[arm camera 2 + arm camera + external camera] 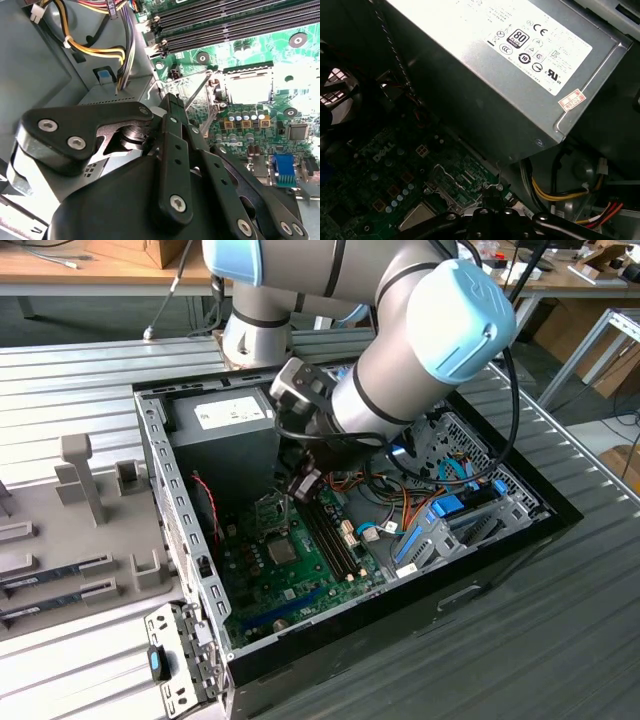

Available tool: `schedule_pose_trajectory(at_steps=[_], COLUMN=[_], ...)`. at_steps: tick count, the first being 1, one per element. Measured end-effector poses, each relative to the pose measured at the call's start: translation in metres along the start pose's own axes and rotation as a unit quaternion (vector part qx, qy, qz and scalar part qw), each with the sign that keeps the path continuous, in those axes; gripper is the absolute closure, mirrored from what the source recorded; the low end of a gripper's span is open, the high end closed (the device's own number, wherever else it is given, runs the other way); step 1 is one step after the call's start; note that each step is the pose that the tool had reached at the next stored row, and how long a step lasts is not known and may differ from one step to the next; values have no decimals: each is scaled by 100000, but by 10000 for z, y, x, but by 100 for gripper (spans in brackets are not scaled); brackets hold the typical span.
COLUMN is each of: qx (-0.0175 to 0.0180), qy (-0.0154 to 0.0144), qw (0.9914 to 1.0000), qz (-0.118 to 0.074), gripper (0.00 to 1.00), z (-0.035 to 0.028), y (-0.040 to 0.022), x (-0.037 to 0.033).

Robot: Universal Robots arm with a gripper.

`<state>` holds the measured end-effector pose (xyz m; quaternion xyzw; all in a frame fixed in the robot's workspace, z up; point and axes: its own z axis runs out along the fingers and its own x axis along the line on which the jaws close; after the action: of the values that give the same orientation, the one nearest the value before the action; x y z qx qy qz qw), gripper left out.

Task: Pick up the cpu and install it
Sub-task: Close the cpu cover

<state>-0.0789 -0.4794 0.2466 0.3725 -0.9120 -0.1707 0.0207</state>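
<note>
The gripper (pixel 303 483) is hovering inside the computer case (pixel 520 530), the cpu (pixel 248 87) apparently sitting in its socket (fingers shut on nothing).

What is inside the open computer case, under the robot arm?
Inside the computer case lie a green motherboard, a grey power supply, memory slots and coloured cables. The arm covers the middle, but the claw's tip and the socket can be judged there.

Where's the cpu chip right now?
In the first wrist view the cpu lies in the socket on the green motherboard, beside the metal frame and near the grey power supply.
</note>
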Motion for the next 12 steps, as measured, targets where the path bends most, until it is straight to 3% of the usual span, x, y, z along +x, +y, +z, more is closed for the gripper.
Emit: schedule_pose_trajectory(at_steps=[12], qx=[-560], qy=[-521], qw=[99997], qz=[-124], gripper=[89], z=[-45], y=[-101], x=[105])
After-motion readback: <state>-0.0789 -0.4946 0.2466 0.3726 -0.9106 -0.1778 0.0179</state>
